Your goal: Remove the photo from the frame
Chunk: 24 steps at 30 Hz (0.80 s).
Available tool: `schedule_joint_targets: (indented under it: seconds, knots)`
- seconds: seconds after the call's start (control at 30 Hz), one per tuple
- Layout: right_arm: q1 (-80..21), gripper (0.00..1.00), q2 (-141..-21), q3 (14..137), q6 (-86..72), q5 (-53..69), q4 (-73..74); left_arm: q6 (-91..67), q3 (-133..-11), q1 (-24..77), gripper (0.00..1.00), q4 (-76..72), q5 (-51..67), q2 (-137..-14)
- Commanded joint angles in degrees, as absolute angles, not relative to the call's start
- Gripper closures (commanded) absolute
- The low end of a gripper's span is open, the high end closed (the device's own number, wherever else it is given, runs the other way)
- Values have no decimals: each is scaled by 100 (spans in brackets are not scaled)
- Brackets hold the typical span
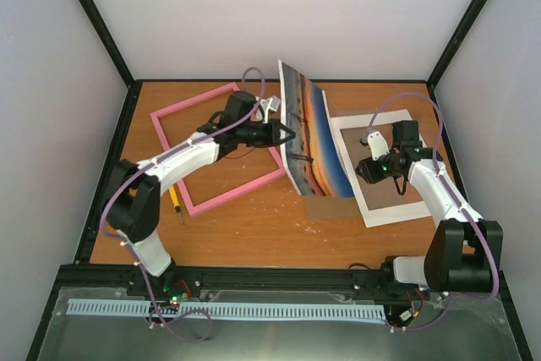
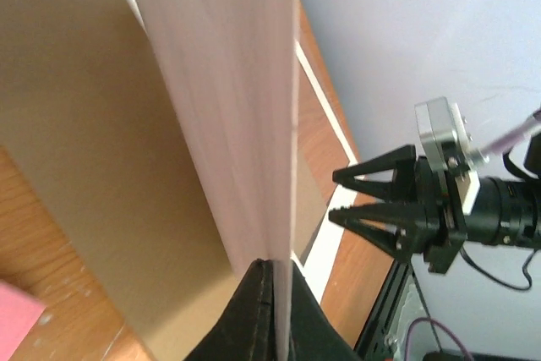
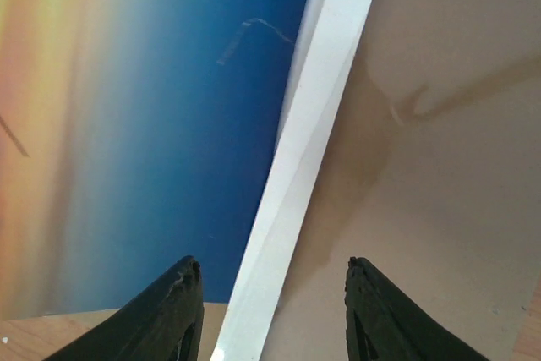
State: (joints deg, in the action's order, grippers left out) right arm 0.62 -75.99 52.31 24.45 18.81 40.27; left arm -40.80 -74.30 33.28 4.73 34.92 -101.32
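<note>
The photo (image 1: 311, 137), a sunset print, stands on edge and tilts over the middle of the table. My left gripper (image 1: 290, 134) is shut on its left edge. In the left wrist view the fingers (image 2: 254, 310) pinch the photo's pale back (image 2: 237, 124). The pink frame (image 1: 237, 192) lies flat at the left, with bare table showing through it. My right gripper (image 1: 372, 166) is open and empty above the white sheet (image 1: 359, 137), to the right of the photo. In the right wrist view the gripper (image 3: 272, 272) hangs over the white strip (image 3: 313, 166), with the photo's blue (image 3: 169, 124) at the left.
A brown board (image 1: 396, 188) lies with the white sheet at the right and shows in the right wrist view (image 3: 448, 166). A yellow-handled screwdriver (image 1: 175, 200) lies beside the frame's near left corner. Black posts and grey walls enclose the table.
</note>
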Motion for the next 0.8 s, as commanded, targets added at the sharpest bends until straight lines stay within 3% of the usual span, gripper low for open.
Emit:
schedule_joint_targets:
  seconds: [0.0, 0.3, 0.57, 0.67, 0.77]
  knots:
    - [70, 53, -7487, 5101, 2095, 2309, 3834, -3376, -7147, 3053, 99, 1529, 3355, -9303]
    - [70, 53, -7087, 4932, 1974, 1860, 3325, -2270, -7896, 2742, 99, 2810, 2047, -8768]
    - [70, 53, -7010, 4869, 1878, 1429, 3166, -2132, -9042, 2742, 100, 1790, 2054, -9882]
    - [73, 54, -6967, 4856, 1850, 1430, 3152, -2311, -9779, 2740, 99, 1357, 2536, -10355]
    - [70, 54, -6895, 4827, 1851, 1405, 3142, -2734, -9518, 2742, 99, 93, 3406, -10253]
